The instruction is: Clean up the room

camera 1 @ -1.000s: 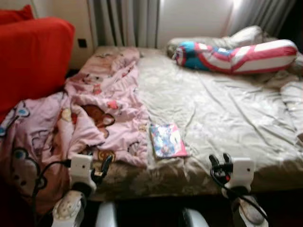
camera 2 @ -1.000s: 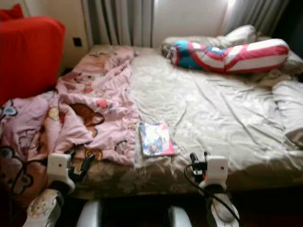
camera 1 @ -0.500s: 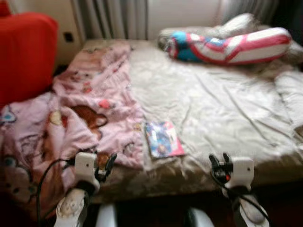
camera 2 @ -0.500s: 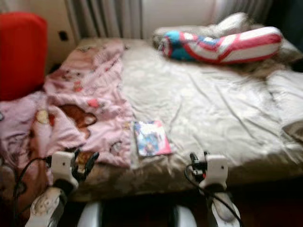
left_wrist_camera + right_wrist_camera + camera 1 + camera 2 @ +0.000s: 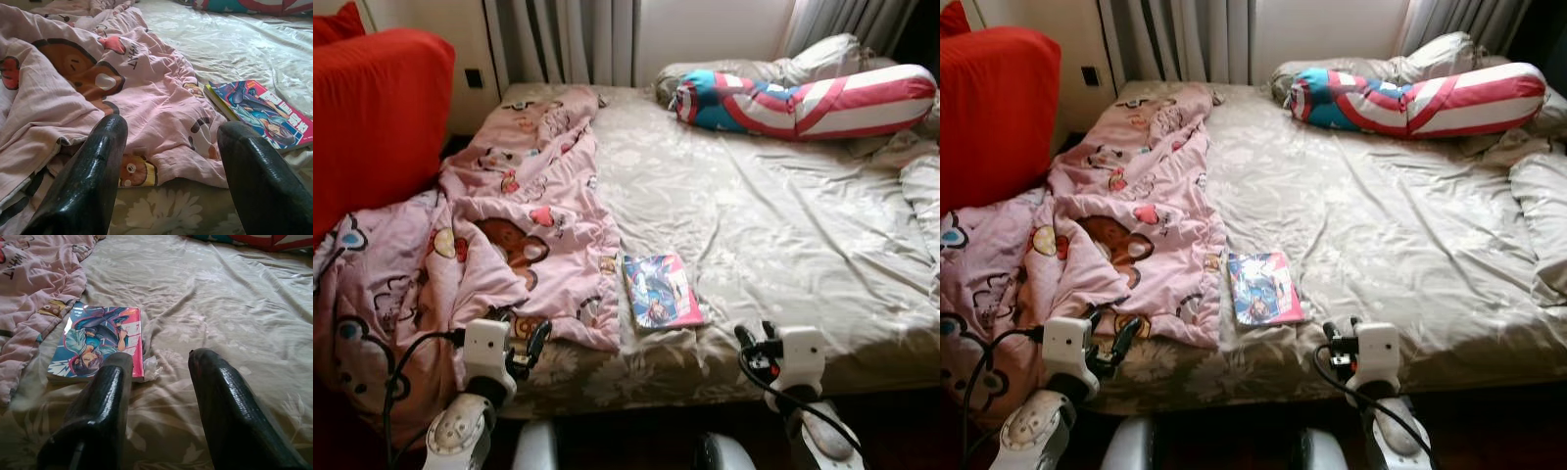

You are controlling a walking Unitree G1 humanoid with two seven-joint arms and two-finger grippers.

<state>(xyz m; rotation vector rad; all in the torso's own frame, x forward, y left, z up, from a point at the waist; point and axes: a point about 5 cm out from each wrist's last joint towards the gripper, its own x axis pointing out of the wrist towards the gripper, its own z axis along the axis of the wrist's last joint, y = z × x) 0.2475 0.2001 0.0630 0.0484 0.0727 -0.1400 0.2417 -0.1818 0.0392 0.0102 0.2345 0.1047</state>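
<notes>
Comic book (image 5: 661,291) beside pink blanket (image 5: 524,215)

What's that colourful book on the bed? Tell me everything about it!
The thin comic book with a glossy blue, pink and white cartoon cover lies flat and closed, cover up, near the front edge of the beige flower-patterned bed sheet. A drawn character fills its cover. Its left edge sits right beside the crumpled pink cartoon-bear blanket; whether they touch is unclear. Neither tool touches it.

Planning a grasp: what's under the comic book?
The comic book lies flat on the floral bedsheet, beside the pink cartoon blanket. A small white scrap shows at its corner; anything beneath is hidden.
</notes>
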